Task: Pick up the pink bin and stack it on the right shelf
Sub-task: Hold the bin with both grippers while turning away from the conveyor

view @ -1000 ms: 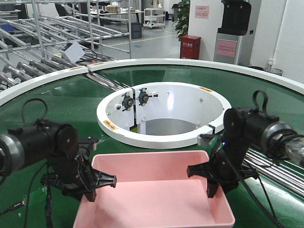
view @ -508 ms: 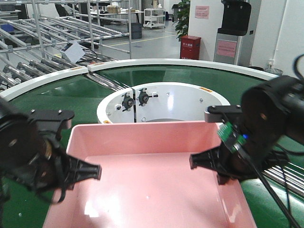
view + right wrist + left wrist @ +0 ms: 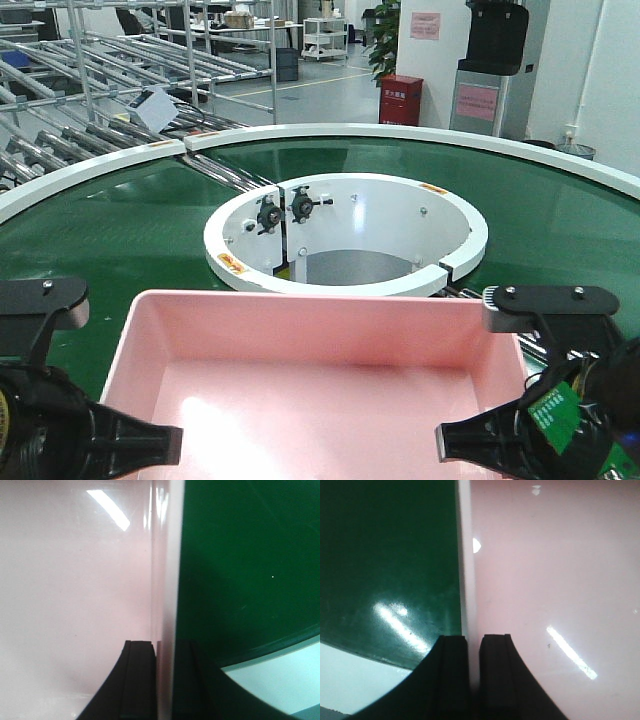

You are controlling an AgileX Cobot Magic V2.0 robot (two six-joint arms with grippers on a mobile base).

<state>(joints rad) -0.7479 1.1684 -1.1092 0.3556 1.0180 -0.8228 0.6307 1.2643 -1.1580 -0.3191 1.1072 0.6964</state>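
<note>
The pink bin (image 3: 320, 400) is a wide, shallow, empty tray that fills the lower middle of the front view, held above the green belt (image 3: 120, 220). My left gripper (image 3: 172, 446) is shut on its left wall. In the left wrist view the gripper (image 3: 474, 640) pinches the pale rim (image 3: 467, 555), one finger inside and one outside. My right gripper (image 3: 446, 440) is shut on the right wall. In the right wrist view the gripper (image 3: 165, 644) clamps the wall (image 3: 165, 555). The right shelf is out of view.
A white ring (image 3: 345, 235) with an open well sits in the middle of the curved green belt, just beyond the bin. Metal roller racks (image 3: 120, 60) stand at the back left. A red box (image 3: 401, 98) and a dark cabinet (image 3: 495, 70) stand at the back.
Both grippers have lifted the pink bin off the belt and brought it up toward the camera. It now looks much larger and covers the front of the ring.
</note>
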